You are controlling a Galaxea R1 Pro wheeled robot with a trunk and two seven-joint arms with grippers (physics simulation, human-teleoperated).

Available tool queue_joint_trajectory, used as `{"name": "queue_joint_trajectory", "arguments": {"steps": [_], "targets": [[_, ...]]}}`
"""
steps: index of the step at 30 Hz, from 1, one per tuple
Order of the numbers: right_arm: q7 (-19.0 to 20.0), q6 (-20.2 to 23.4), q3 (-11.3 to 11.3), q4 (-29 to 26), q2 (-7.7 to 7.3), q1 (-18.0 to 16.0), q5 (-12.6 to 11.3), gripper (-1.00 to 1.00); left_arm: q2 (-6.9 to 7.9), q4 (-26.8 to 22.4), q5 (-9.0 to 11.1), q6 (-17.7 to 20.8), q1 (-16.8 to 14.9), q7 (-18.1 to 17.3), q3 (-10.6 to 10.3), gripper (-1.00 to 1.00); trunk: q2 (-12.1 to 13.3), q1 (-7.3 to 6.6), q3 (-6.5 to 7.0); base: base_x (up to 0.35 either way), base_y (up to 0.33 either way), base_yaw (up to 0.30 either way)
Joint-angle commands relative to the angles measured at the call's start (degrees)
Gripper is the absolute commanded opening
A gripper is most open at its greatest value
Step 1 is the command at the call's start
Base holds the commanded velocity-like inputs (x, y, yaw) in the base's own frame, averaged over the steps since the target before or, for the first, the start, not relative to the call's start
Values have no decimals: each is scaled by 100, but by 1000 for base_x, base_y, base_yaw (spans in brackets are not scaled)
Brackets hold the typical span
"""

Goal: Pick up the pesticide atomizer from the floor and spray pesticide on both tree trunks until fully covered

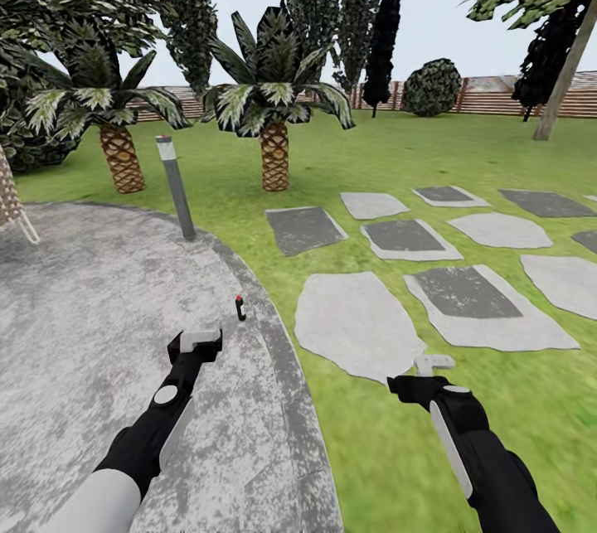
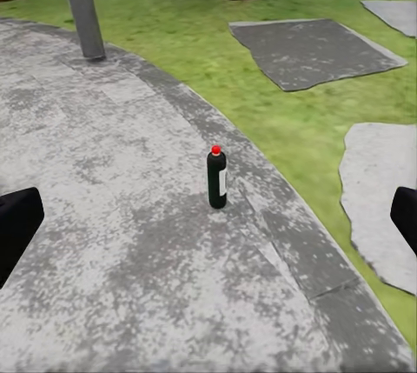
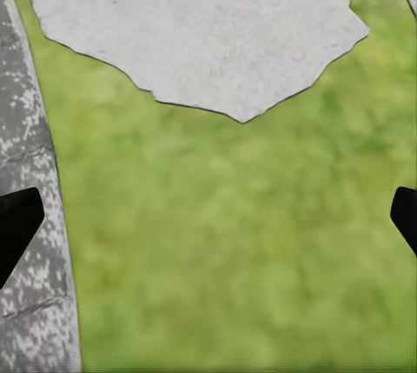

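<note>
- We see a small dark bottle with a red cap and a white label (image 2: pixel 216 178) standing upright on the grey mottled stone patio (image 1: pixel 83 309), close to the patio's curved edge; in the head view it sits just left of centre (image 1: pixel 240 307).
- It holds nothing we can make out, and no tray, basket or other container lies around it.
- Our left gripper (image 1: pixel 199 341) hovers over the patio in the lower left of the head view, short of the bottle and apart from it; in its wrist view the dark fingertips (image 2: pixel 17 225) sit at opposite edges of the frame, so the jaws stand wide apart with nothing between them.
- Our right gripper (image 1: pixel 433 365) hangs over the green grass lawn (image 1: pixel 373 450) at lower right, jaws likewise spread and empty.
- A grey bollard post (image 1: pixel 177 187) rises at the patio's rim, beyond the bottle.
- Two short palm-like plants (image 1: pixel 274 114) stand on the lawn behind it.
- Flat grey stepping stones (image 1: pixel 356 322) cover the right half.
- A leaning pale trunk (image 1: pixel 565 73) rises at upper right, before a brown slatted fence (image 1: pixel 497 98).
</note>
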Motion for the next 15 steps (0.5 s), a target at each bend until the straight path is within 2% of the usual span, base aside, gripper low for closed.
{"name": "queue_joint_trajectory", "arguments": {"steps": [1, 7, 15], "targets": [[1, 0, 0, 0, 0, 0, 0, 100, 0, 0, -1, 0, 1, 0, 0, 100, -2, 2, -32, 0, 0, 0], [4, 0, 0, 0, 0, -2, 0, 100, 0, 0, -5, -13, 5, 0, -1, 100, -10, 18, -221, 0, 0, 0], [-2, 0, 1, 1, 1, -3, 0, 100, 0, 0, -18, -438, 8, 0, -7, 100, -10, 18, -292, 0, 0, 0]]}}
